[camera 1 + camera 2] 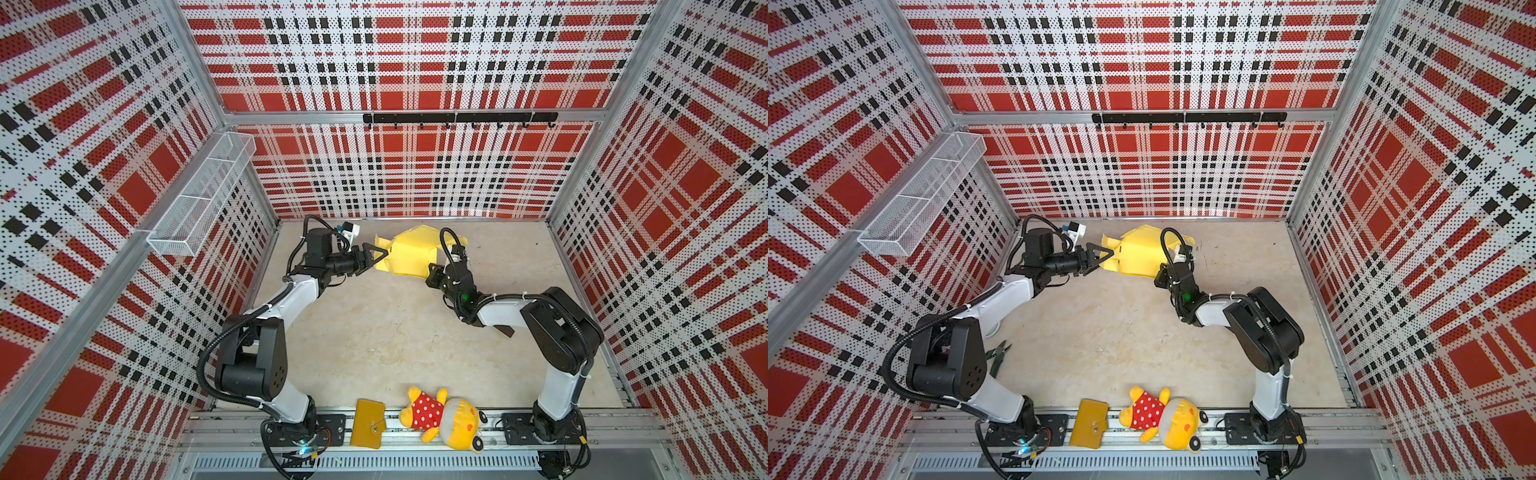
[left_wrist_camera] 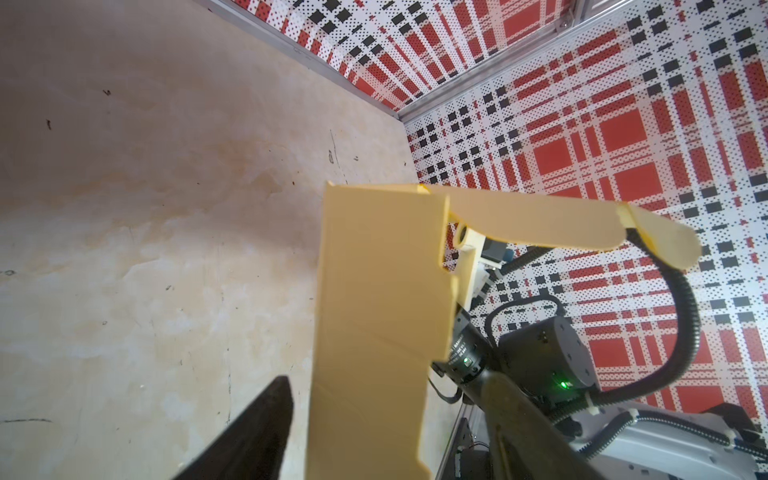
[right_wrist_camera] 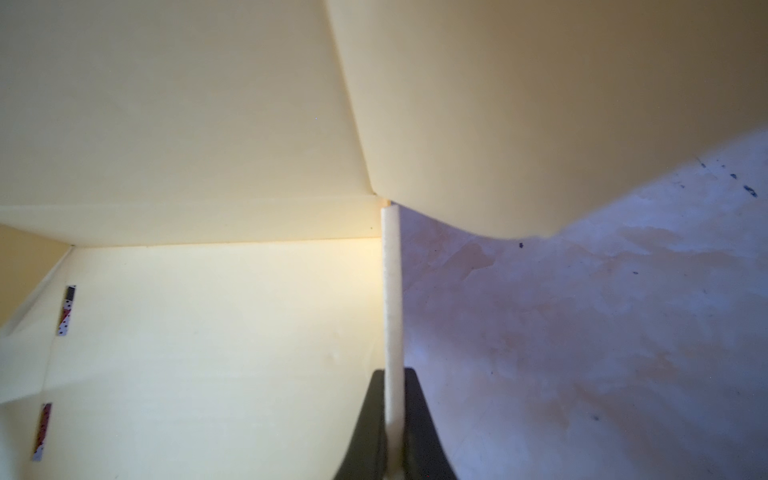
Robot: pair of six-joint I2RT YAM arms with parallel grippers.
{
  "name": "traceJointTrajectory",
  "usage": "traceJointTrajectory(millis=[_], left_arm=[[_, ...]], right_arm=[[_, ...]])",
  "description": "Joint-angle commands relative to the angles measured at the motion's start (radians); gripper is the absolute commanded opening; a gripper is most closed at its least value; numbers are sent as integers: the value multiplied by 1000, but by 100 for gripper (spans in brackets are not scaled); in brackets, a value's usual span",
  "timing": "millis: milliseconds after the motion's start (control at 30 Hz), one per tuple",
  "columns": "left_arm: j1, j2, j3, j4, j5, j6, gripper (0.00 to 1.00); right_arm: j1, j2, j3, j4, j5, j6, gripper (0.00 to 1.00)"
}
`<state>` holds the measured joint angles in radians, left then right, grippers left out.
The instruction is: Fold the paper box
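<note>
Paper box [image 1: 409, 253] far centre, held above surface [image 1: 395, 332], long axis left-right. Right fingers [image 3: 372, 424] clamped on near-right edge. Left fingers [image 2: 257, 432] spread, straddling left flap, not pinching; left arm nearer that flap.
</note>
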<state>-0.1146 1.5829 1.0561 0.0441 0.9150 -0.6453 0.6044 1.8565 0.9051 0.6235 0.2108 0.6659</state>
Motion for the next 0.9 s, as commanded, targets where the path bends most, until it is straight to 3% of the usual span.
traceJointTrajectory(millis=[0, 200, 300, 567, 867], left_arm=[[48, -39, 29, 16, 28, -2, 80], [131, -44, -37, 89, -39, -86, 67], [111, -29, -36, 57, -64, -49, 61], [10, 11, -18, 30, -63, -5, 60], [-46, 49, 7, 15, -58, 5, 52]], right_arm=[[-4, 5, 21, 35, 13, 3, 0], [-4, 0, 17, 38, 18, 3, 0], [-5, 2, 17, 38, 16, 3, 0], [-5, -1, 14, 40, 11, 6, 0], [-4, -2, 14, 40, 10, 7, 0]])
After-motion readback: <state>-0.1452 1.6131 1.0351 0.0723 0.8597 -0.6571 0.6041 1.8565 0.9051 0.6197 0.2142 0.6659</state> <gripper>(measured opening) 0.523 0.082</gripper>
